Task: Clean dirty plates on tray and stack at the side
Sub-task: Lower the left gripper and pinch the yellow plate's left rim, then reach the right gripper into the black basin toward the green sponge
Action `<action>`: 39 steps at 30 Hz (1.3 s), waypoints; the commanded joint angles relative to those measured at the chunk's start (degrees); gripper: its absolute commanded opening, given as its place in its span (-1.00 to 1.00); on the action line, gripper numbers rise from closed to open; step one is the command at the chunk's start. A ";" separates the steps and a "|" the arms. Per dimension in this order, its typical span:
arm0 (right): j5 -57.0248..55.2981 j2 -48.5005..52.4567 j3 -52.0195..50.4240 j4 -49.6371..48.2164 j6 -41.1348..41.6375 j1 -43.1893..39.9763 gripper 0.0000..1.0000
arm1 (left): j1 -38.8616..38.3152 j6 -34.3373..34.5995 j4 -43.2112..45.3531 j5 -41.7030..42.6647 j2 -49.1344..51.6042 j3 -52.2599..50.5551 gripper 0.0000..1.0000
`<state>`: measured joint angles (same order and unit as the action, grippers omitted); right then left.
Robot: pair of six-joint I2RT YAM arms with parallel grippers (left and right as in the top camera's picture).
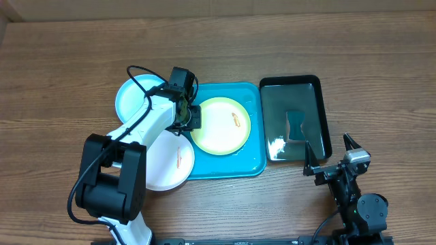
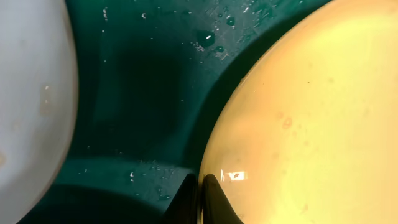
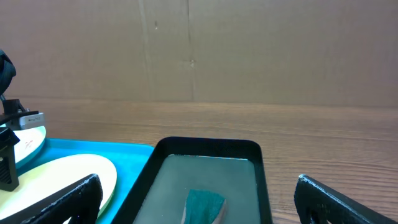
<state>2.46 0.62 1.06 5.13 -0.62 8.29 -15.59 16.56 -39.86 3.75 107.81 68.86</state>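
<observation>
The turquoise tray (image 1: pixel 248 160) lies mid-table. The yellow-green-rimmed plate (image 1: pixel 219 129) sits on it, with an orange smear near its right side. My left gripper (image 1: pixel 193 117) is shut on this plate's left rim; in the left wrist view its fingers (image 2: pixel 200 190) pinch the plate's edge (image 2: pixel 298 112) over the wet tray floor (image 2: pixel 143 81). The white plate (image 1: pixel 167 163), with an orange smear, overlaps the tray's left edge. The light blue plate (image 1: pixel 131 99) lies on the table to the upper left, partly under my arm. My right gripper (image 1: pixel 328 154) is open and empty.
A black glossy tray (image 1: pixel 320 102) holding water and a teal sponge (image 1: pixel 295 126) stands right of the turquoise tray; the right wrist view shows its rim (image 3: pixel 205 144) and the sponge (image 3: pixel 204 204). A cardboard wall (image 3: pixel 199 50) is behind the table.
</observation>
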 commanded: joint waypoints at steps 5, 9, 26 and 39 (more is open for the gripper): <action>1.25 -0.44 -0.61 -0.72 0.26 -0.17 1.00 | 0.33 -0.26 1.14 4.57 0.66 -0.24 -0.92; 2.32 -0.44 -0.61 -0.70 0.26 -0.17 1.00 | 0.33 -0.26 1.36 4.90 0.66 -0.24 -0.92; 10.49 0.59 2.27 -0.37 11.39 -0.17 1.00 | 0.31 -0.26 1.60 4.87 0.66 -0.24 -0.92; 2.69 30.05 42.66 26.88 11.32 -0.17 1.00 | 0.31 -0.26 1.60 4.87 0.66 -0.24 -0.92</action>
<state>7.20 21.58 33.89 27.38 10.28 8.27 -15.59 16.53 -38.30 8.03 107.81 68.82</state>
